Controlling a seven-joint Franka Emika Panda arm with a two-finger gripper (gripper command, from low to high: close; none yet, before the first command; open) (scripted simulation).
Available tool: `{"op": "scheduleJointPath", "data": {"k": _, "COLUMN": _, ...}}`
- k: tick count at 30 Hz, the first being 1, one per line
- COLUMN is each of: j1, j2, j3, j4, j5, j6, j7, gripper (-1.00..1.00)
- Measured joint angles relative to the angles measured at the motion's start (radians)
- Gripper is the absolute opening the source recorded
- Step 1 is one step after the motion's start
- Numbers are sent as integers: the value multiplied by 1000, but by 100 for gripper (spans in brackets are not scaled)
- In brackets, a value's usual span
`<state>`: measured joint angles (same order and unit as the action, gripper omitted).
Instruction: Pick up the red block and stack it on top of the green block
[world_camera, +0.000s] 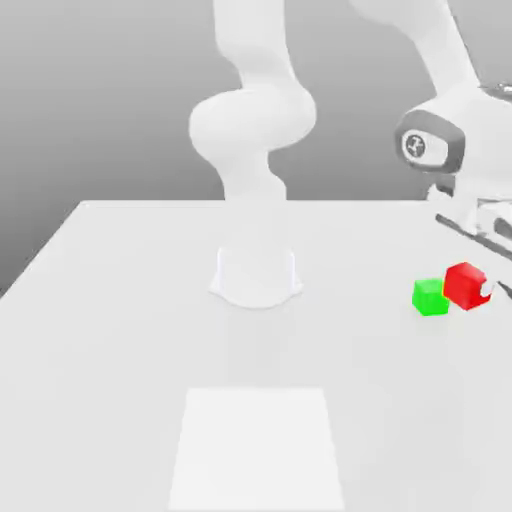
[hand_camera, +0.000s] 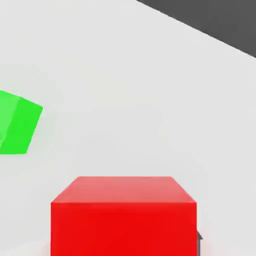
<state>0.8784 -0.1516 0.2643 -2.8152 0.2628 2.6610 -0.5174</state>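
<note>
The small red block (hand_camera: 124, 229), seemingly raised off the table (world_camera: 120, 350) near the green block (world_camera: 430, 297), is held in the gripper (world_camera: 477, 287), closed to its width; light, stiff and perhaps slippery, it is best gripped squarely across opposite sides.

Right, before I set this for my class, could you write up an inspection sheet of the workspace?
Surface: smooth white tabletop, paler rectangle on it
Job's things: glossy red cube gripped, seemingly raised; plain bright green cube on the tabletop, red one not stacked on it
Clutter: nothing seen
Grippers: claw shut on the red cube
Cables: nothing seen
Surroundings: plain grey backdrop, white robot base
</note>
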Motion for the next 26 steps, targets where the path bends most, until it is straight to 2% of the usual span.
{"op": "scheduleJointPath", "data": {"k": 5, "j1": 125, "j2": -94, "j3": 115, "j4": -84, "j5": -23, "j6": 0, "j7": -8, "gripper": -100}}
{"op": "scheduleJointPath", "data": {"k": 7, "j1": 134, "j2": -75, "j3": 146, "j4": -99, "j5": -48, "j6": 34, "j7": 5, "gripper": -100}}
{"op": "scheduleJointPath", "data": {"k": 10, "j1": 101, "j2": 15, "j3": 176, "j4": -101, "j5": -113, "j6": 125, "j7": 49, "gripper": -100}}
{"op": "scheduleJointPath", "data": {"k": 13, "j1": 70, "j2": 125, "j3": 165, "j4": -99, "j5": -242, "j6": 227, "j7": 137, "gripper": -100}}
{"op": "scheduleJointPath", "data": {"k": 14, "j1": 65, "j2": 159, "j3": 155, "j4": -98, "j5": -297, "j6": 257, "j7": 175, "gripper": 100}}
{"op": "scheduleJointPath", "data": {"k": 19, "j1": 26, "j2": 159, "j3": 155, "j4": -98, "j5": -297, "j6": 257, "j7": 175, "gripper": 100}}
{"op": "scheduleJointPath", "data": {"k": 20, "j1": 27, "j2": 177, "j3": 163, "j4": -98, "j5": -325, "j6": 273, "j7": 194, "gripper": 100}}
{"op": "scheduleJointPath", "data": {"k": 26, "j1": 137, "j2": 8, "j3": 140, "j4": -102, "j5": -126, "j6": 120, "j7": 57, "gripper": 100}}
